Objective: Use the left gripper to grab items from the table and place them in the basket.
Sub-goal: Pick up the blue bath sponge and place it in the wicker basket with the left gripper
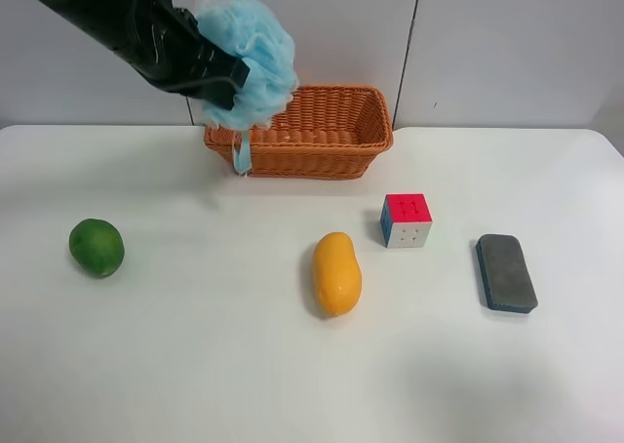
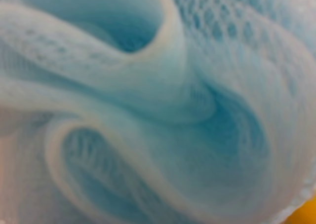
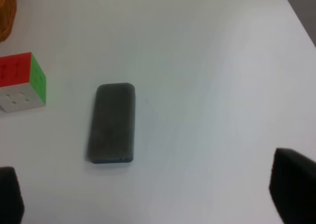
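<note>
One pouf (image 1: 261, 48) fills left wrist view — left gripper (image 1: 230, 80) jaws hidden, basket (image 1: 331, 142) corner covered

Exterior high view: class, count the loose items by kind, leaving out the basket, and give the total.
Fruit: 2 (green fruit, mango)
Bath pouf: 1
Puzzle cube: 1
Eraser: 1
Total: 5
</note>
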### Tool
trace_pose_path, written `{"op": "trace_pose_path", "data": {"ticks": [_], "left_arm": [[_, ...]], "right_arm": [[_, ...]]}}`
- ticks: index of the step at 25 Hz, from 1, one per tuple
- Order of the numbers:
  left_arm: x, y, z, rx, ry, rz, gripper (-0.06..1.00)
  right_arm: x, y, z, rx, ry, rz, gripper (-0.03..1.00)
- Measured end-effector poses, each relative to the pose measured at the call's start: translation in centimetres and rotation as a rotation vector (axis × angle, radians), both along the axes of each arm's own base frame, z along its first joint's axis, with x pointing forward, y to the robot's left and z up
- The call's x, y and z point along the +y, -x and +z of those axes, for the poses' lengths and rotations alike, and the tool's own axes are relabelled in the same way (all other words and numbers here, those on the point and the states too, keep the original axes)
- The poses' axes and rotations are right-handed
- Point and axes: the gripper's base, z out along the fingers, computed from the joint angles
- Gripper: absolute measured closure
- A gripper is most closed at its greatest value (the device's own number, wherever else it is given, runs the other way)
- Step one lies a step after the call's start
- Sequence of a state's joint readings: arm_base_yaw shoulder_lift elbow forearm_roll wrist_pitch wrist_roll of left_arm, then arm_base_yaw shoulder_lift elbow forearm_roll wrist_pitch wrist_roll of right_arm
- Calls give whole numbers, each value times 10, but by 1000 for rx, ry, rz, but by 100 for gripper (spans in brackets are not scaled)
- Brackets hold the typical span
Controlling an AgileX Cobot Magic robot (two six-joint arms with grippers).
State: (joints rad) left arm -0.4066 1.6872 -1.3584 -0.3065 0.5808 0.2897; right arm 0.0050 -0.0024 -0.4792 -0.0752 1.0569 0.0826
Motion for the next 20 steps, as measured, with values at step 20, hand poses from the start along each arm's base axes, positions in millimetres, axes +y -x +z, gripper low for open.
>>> {"op": "trace_pose_path", "data": {"ticks": [20], "left_arm": [[-39, -90, -44, -8, 3, 1, 83]], "right_arm": [[0, 0, 0, 0, 0, 0, -2]]}}
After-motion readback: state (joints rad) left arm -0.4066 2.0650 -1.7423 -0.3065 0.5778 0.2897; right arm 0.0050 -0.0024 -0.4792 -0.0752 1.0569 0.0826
